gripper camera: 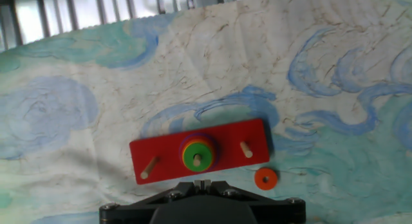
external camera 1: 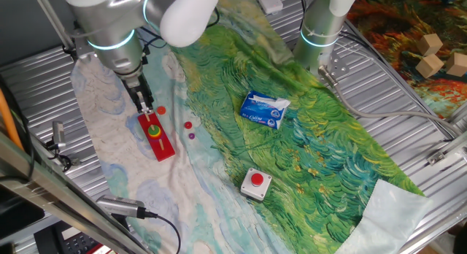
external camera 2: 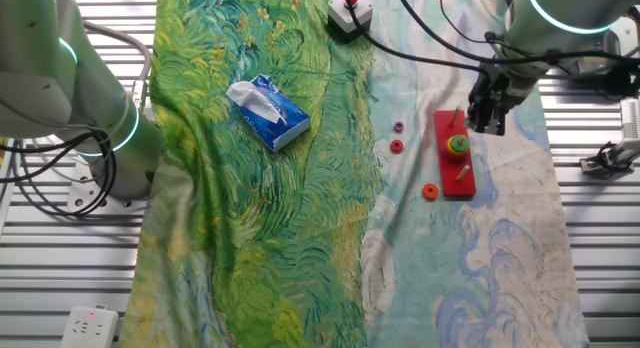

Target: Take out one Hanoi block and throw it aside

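Just below the gripper (external camera 1: 146,104): green disc (gripper camera: 197,156) tops the stack on the middle peg of the red board (gripper camera: 167,156) | gripper: hovers above, holding nothing; fingertips visible at the bottom of hand view, closed | beside board: orange disc (gripper camera: 266,178) loose on cloth (gripper camera: 96,89) | lower discs mostly hidden.

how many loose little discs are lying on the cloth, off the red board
3. An orange disc lies beside the red board, a red disc farther toward the green cloth area, and a purple disc just beyond it. Others could hide behind the arm.
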Robot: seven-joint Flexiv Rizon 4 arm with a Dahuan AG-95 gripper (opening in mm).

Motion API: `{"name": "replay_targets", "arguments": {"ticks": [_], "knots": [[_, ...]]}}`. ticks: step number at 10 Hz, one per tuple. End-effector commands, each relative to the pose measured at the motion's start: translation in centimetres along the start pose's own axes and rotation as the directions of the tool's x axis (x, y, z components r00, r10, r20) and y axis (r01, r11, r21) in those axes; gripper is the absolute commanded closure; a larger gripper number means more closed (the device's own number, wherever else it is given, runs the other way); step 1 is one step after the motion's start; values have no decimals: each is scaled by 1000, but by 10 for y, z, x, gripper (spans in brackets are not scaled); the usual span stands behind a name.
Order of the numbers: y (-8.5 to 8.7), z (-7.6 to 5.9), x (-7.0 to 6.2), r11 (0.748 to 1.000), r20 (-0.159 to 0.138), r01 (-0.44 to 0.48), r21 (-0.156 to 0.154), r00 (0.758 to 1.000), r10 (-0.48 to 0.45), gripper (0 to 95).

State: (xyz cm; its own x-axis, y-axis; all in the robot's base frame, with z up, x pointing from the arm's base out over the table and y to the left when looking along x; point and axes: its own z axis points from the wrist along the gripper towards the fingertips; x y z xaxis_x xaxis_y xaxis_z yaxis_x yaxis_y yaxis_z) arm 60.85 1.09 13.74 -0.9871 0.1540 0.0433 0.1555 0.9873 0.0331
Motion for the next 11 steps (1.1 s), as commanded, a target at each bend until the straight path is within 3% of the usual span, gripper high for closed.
{"name": "replay_targets", "arguments": {"ticks": [1,7,11], "knots": [[1,1,0,1000,1,-3,-4,1000,3,950],[1,18,3,1000,20,-8,-7,1000,8,950],[1,20,4,1000,27,-1,-7,1000,1,950]]}}
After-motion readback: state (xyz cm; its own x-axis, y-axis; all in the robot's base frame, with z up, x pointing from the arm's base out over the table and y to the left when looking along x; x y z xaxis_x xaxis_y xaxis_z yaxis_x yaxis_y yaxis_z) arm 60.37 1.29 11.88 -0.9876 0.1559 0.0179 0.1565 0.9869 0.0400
